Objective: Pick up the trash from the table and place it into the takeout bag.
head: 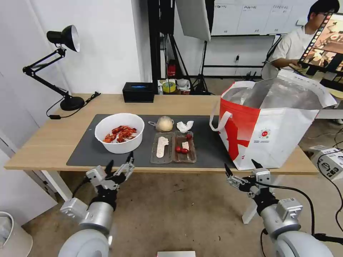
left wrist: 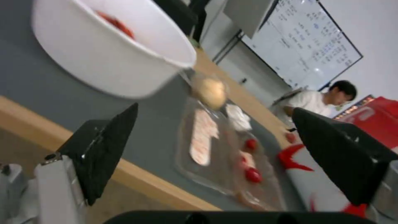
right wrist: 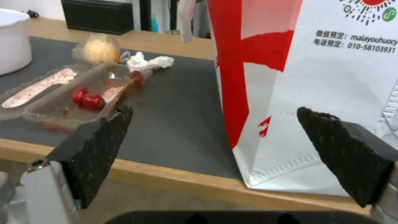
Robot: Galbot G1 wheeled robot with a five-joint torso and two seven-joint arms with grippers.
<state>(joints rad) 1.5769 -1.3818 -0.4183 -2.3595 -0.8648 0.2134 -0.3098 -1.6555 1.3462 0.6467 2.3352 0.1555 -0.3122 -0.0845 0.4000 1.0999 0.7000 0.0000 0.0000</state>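
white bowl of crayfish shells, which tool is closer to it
Left. The left tool hovers open off the table's near edge, just below the white bowl. The right tool sits open far across, before the takeout bag.

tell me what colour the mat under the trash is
Dark grey mat, plain with no pattern; the head view shows it best.

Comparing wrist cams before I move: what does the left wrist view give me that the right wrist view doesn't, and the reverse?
Left wrist view alone: the red shells inside the white bowl, looked at over its rim, and a whiteboard behind. Right wrist view alone: the takeout bag's printed text and bottom corner close up. Shared: the clear tray with cherry tomatoes, the crumpled tissue, the small bag with the beige lump, and each arm's own open fingers.
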